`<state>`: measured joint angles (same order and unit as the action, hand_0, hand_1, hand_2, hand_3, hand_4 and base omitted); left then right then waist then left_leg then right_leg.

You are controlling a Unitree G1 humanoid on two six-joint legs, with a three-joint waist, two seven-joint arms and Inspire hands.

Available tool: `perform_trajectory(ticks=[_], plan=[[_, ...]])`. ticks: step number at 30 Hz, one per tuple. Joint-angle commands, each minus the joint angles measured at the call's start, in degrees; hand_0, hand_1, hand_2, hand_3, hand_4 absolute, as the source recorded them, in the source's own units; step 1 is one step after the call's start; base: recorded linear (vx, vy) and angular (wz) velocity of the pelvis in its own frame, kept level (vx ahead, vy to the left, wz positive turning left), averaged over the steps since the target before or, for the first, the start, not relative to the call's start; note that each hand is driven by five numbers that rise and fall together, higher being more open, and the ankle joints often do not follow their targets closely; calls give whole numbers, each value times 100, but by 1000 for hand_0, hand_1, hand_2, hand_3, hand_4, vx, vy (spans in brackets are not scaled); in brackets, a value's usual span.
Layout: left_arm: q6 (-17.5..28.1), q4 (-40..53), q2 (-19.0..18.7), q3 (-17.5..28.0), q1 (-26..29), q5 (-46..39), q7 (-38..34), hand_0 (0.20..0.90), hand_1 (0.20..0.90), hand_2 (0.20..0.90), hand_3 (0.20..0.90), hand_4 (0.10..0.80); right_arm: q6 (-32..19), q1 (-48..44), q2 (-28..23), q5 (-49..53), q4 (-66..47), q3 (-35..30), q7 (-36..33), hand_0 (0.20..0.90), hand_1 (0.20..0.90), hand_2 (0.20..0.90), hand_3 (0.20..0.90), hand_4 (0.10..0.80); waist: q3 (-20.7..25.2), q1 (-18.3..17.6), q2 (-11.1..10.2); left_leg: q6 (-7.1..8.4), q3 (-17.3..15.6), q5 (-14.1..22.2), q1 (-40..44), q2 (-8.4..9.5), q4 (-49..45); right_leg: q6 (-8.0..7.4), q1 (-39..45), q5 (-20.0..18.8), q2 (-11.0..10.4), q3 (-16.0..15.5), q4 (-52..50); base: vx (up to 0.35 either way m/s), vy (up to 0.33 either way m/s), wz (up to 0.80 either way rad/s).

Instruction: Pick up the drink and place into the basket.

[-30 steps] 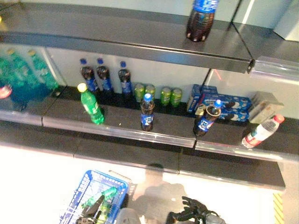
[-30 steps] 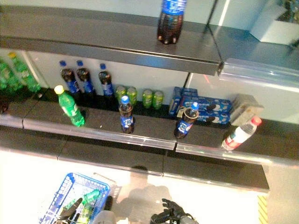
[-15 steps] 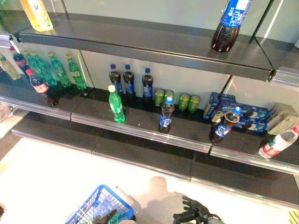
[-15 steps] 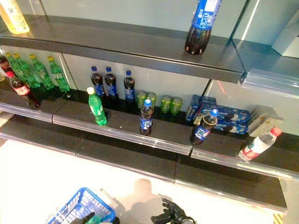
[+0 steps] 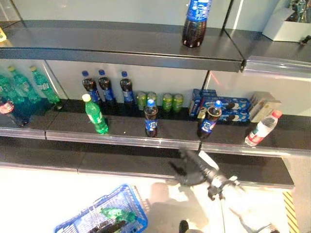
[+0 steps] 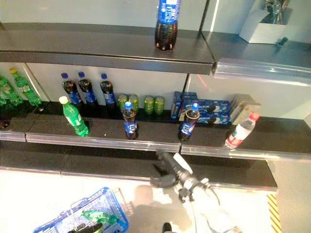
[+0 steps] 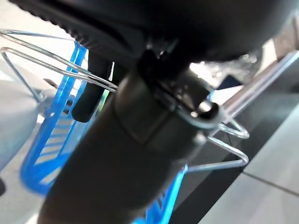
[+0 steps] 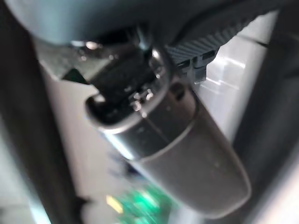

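Drinks stand on the middle shelf point(image 5: 121, 137): a green bottle point(image 5: 95, 114), an upright cola bottle point(image 5: 151, 119), a tilted cola bottle point(image 5: 208, 120) and a leaning water bottle point(image 5: 262, 128). My right hand point(image 5: 190, 169) is open with fingers spread. It is raised in front of the shelf's lower ledge, below and between the two cola bottles, touching none. The blue wire basket point(image 5: 129, 199) hangs at the lower left with a green bottle point(image 5: 116, 213) lying in it. My left hand point(image 7: 131, 154) is curled round the basket's wire handle point(image 7: 56, 65).
A large cola bottle point(image 5: 194, 22) stands on the top shelf. Behind the front row are three cola bottles point(image 5: 104, 87), green cans point(image 5: 158, 101) and blue biscuit boxes point(image 5: 221, 103). More green bottles point(image 5: 29, 85) fill the left bay. A low dark ledge point(image 5: 121, 165) runs under the shelf.
The camera has shifted. My right hand has risen from the bottom edge up to the shelf front, fingers spread. The basket stays at the lower left in my left hand.
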<state>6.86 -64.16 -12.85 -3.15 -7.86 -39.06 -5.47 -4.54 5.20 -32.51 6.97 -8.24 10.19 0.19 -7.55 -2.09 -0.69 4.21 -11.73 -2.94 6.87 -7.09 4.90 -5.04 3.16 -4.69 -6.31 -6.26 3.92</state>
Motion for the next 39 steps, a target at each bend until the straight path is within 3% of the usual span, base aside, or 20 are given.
perform_trajectory(ticks=[1, 8, 12, 18, 19, 23, 30, 39], plan=[[362, 98, 256, 288, 164, -13, 393, 300, 300, 300, 200, 100, -1084, -278, -164, 232, -914, -546, -905, 900, 900, 900, 900, 800, 160, -40, -85, 143, 265, 167, -60, -336, -387, -181, 15, 402, -338, -37, -607, 52, 30, -3], [607, -18, 320, 409, -26, -131, 505, 300, 300, 300, 200, 100, -1149, -32, 153, 288, -724, -961, -2258, 900, 900, 900, 900, 800, 143, -81, 35, 123, 218, 307, 20, -307, -576, -149, 56, 563, -402, -130, -840, 77, 56, 5], [590, 73, 345, 299, 16, -205, 497, 300, 300, 300, 200, 100, -1062, -118, 341, 430, -467, -909, -2572, 900, 900, 900, 900, 800, -3, -54, 103, 99, 294, 399, -149, -230, -879, -108, -89, 646, -447, -151, -1108, 34, 81, 3], [573, 352, 275, -226, 538, -640, 301, 300, 300, 300, 200, 100, -1264, -1115, 351, 375, 90, -442, -3094, 900, 900, 900, 900, 800, -599, 55, 161, 75, 508, 593, -1093, -136, -1842, 21, -898, 840, -525, -132, -1890, -177, 47, 6], [590, 479, 217, -367, 795, -795, 178, 300, 300, 300, 200, 100, -1306, -1617, 395, 341, 257, -288, -3349, 900, 900, 900, 900, 800, -902, 89, 131, 42, 597, 669, -1532, -134, -2237, 75, -1338, 899, -558, -103, -2307, -386, 9, 15], [690, 603, 201, -558, 1073, -982, 13, 300, 300, 300, 200, 100, -1218, -2340, 588, 274, 521, -137, -4205, 900, 900, 900, 900, 800, -1318, 171, 126, 6, 758, 713, -2014, -76, -2608, 153, -1820, 926, -597, -45, -2733, -160, 28, 9], [769, 741, 174, -571, 1129, -1260, 194, 300, 300, 300, 200, 100, -1079, -2932, 682, 191, 713, -202, -4627, 900, 900, 900, 900, 800, -1638, 231, 287, -63, 855, 621, -2274, 93, -2648, 172, -2073, 865, -658, 5, -2785, -47, 70, 0], [696, 1003, 188, -624, 1154, -1300, 326, 300, 300, 300, 200, 100, -725, -3665, 474, 544, 1012, -547, -5404, 900, 900, 900, 900, 800, -1881, 361, 403, -57, 923, 460, -2440, 138, -2807, 214, -2073, 884, -674, -23, -2818, 17, 15, -2]])
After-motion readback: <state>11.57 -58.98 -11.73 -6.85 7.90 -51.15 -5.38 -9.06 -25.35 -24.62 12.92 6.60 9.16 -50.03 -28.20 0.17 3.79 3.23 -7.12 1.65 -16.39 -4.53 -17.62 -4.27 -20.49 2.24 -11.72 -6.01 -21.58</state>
